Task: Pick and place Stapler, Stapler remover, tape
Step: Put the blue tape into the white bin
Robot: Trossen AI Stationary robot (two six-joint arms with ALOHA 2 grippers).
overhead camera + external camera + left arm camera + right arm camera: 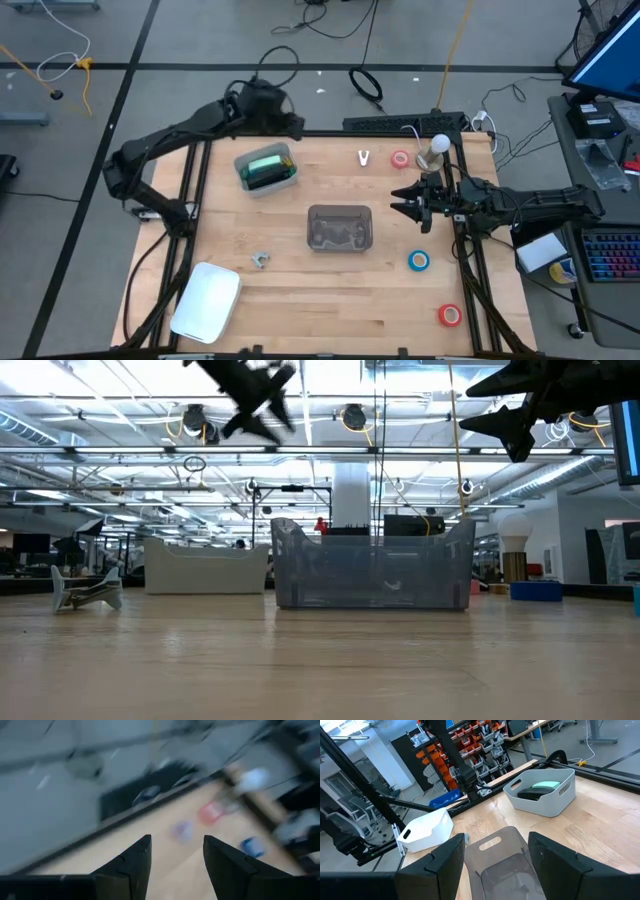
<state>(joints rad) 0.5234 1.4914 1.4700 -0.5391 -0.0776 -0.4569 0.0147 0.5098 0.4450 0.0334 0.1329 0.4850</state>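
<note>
We see the left end effector up in the air past the table's far edge, above the grey bin, fingers spread with a clear gap and nothing between them. The right end effector hovers over the right side of the table, between the clear bin and the table's right edge; its fingers stand wide apart and hold nothing. Neither touches any object.

The stapler, mint green, lies inside the grey bin at the far left of the table, next to a dark item we cannot identify. We see the same in the right wrist view: green stapler in the grey handled bin.

Tape rolls lie loose on the wood: a red tape roll near the far edge, a blue tape roll on the right, a second red roll near the front right corner, all well apart. A small white V-shaped piece sits just beside the far red roll. A small grey item lies front left of the clear bin. A white bin sits at the front left corner.

The table is light wood with a black frame. The floor around is grey with cables; a desk with a keyboard and monitor stands to the right. In the low view, the clear bin stands centre, the grey bin behind left, a bright hall with ceiling lights beyond.
</note>
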